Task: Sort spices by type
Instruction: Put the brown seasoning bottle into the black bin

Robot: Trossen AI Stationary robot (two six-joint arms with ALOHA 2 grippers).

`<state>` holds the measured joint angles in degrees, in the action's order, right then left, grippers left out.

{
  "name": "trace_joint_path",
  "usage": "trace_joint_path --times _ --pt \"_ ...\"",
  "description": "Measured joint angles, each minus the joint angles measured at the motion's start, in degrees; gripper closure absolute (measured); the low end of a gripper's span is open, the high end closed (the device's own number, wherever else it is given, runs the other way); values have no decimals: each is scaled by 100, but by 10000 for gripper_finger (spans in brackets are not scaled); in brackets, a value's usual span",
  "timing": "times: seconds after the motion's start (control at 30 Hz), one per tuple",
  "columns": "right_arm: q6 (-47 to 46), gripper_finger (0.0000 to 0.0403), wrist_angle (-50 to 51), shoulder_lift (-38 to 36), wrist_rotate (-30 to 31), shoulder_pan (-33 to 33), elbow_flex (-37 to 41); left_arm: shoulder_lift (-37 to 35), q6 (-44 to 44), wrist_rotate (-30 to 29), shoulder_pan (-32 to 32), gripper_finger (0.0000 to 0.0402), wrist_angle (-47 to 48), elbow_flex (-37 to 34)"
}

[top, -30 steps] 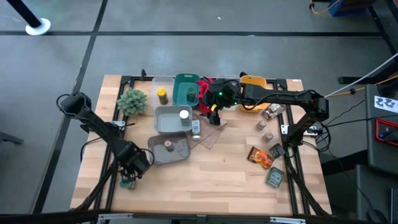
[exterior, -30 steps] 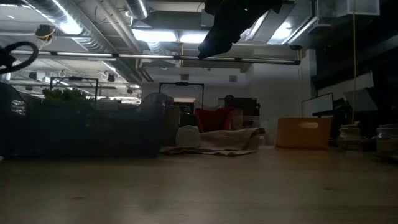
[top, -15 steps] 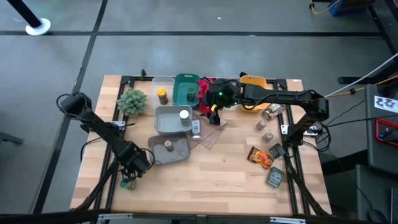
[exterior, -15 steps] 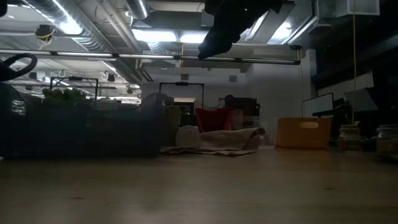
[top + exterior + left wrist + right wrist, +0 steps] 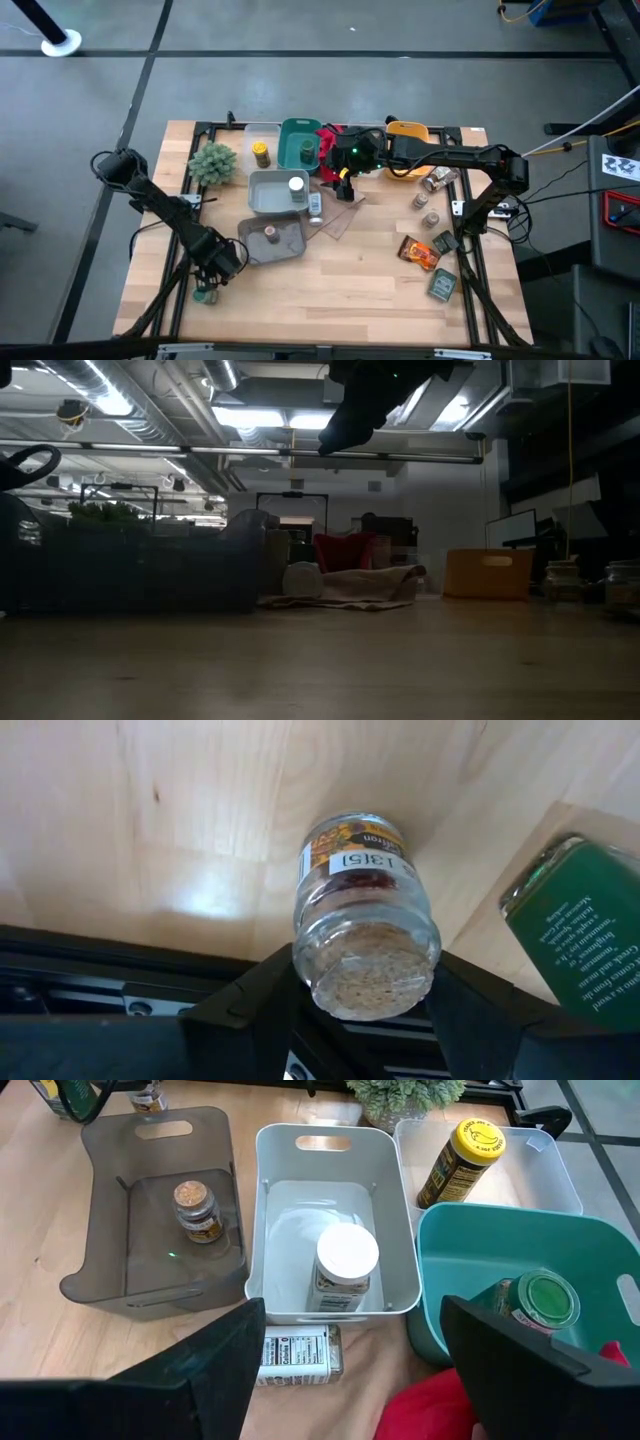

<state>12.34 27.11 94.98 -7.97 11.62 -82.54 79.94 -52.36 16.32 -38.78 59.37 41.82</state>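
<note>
Near the table's (image 5: 340, 275) front-left corner, the left gripper (image 5: 365, 1010) pinches a small cork-topped glass jar (image 5: 365, 915), its long axis tilted, cork end toward the wrist, base toward the wood. Beside it lies a green-labelled jar (image 5: 580, 935). The right gripper (image 5: 345, 1345) hangs spread wide and empty by the back edge, to the right of the white bin (image 5: 262, 1220) holding an upright white-lidded jar (image 5: 345, 1265).

— Where is the left gripper (image 5: 207, 281)?
— Low at the table's near left corner, fingers closed around something.
— And the right gripper (image 5: 338, 183)?
— Reached across to the middle rear, raised, fingers spread apart.
</note>
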Motion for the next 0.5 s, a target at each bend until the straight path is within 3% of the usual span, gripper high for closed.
trace_joint_path --times 0.5 --pt "0 102 -2 0 0 4 0 0 655 -357 653 212 -232 2"
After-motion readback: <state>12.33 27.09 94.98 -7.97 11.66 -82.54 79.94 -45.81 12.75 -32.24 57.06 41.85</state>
